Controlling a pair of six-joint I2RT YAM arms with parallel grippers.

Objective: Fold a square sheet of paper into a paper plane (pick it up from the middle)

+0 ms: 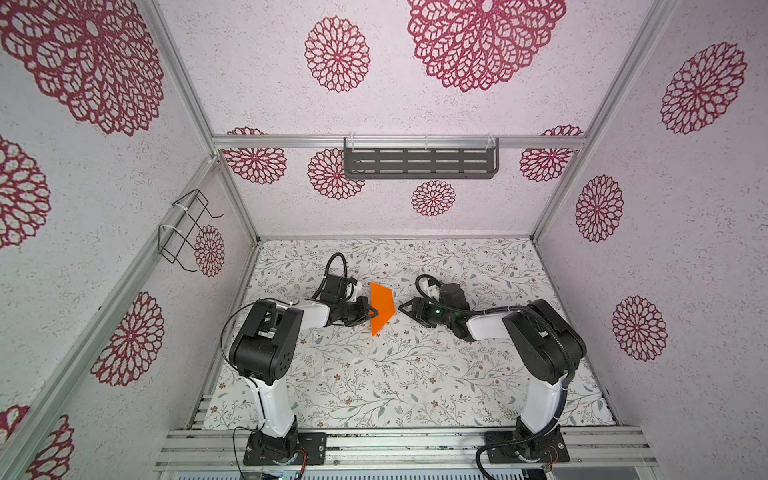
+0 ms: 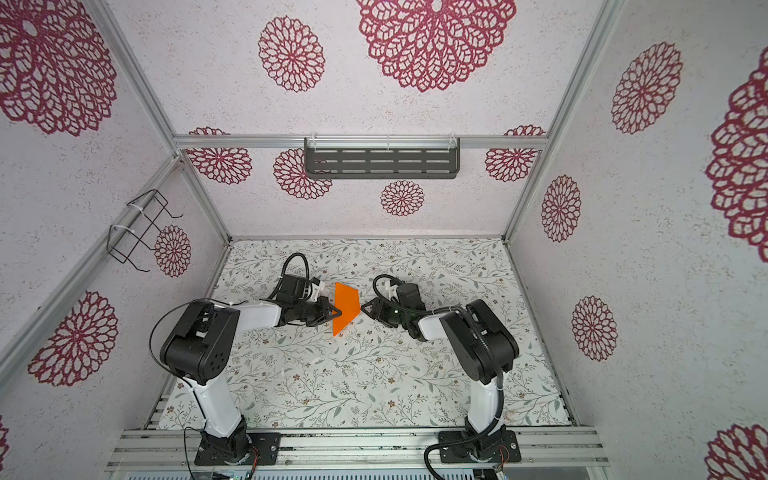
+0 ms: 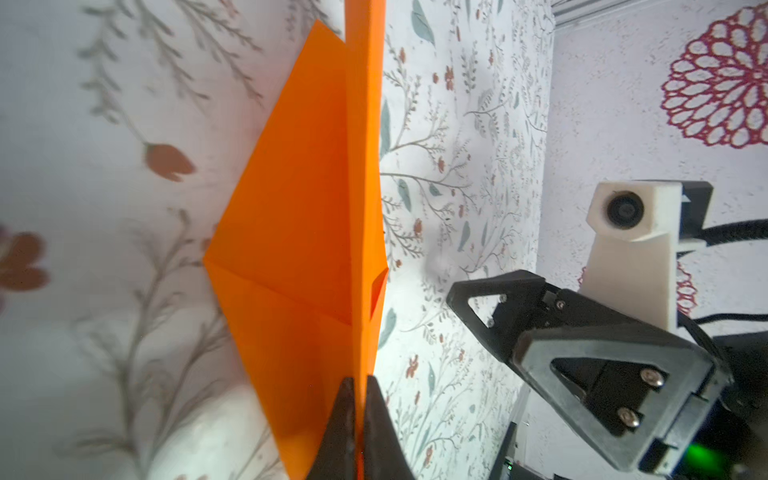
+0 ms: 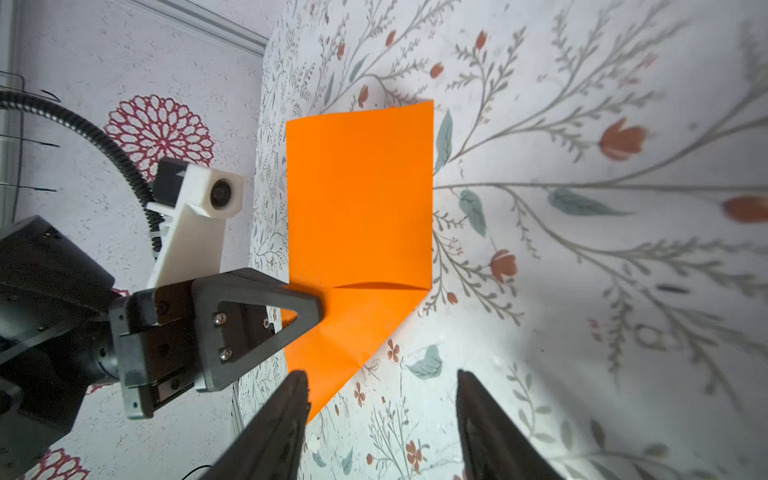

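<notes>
Orange paper plane [image 1: 382, 306] clamped by left gripper [image 1: 374, 312], its held edge hidden; right gripper [image 1: 401, 308] gapes empty.

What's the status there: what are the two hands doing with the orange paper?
Left hand shut on the orange paper, part-folded. Right hand open beside it, gripping nothing. Nothing else in the way.

A robot lab cell: aluminium frame [image 1: 282, 142], wallpapered panels [image 1: 374, 216] (floral print), mounting rails [image 1: 415, 446].

Smooth, matt orange paper [image 3: 291, 208], sharply creased, between black plastic jaws; below them, the desk [image 1: 374, 382] wears a matt flower-printed cover.
</notes>
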